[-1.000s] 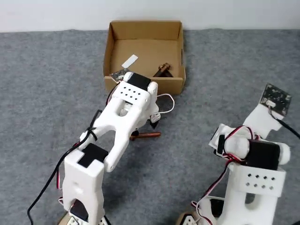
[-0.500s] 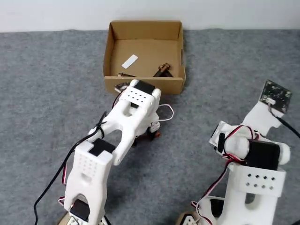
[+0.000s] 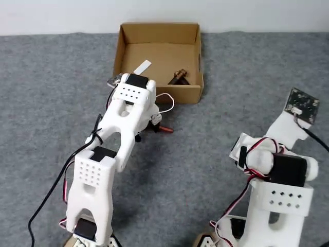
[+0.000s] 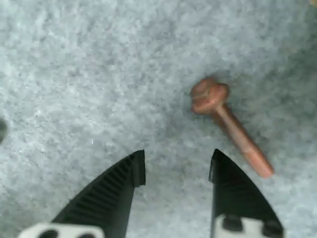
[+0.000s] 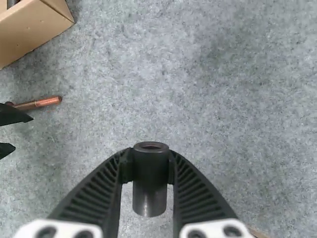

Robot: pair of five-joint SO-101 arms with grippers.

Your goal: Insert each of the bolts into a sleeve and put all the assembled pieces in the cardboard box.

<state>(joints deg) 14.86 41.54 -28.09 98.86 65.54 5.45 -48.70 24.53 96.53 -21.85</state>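
From my station I see a desk (image 3: 46,103) covered edge to edge in speckled grey felt-like carpet (image 3: 257,67). Along its far side runs a plain white wall (image 3: 61,15). The light falls soft and even, casting only faint shadows.

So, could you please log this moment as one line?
left tool open near bolt | right tool holding sleeve | piece in box

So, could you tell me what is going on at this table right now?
Two robot arms are pairing bolts with sleeves. The right claw is shut on a black sleeve, held above the grey mat. The left claw is open just above the mat, with a copper bolt lying loose just beyond its fingertips, not gripped. One brownish piece already lies in the cardboard box, near its front wall.
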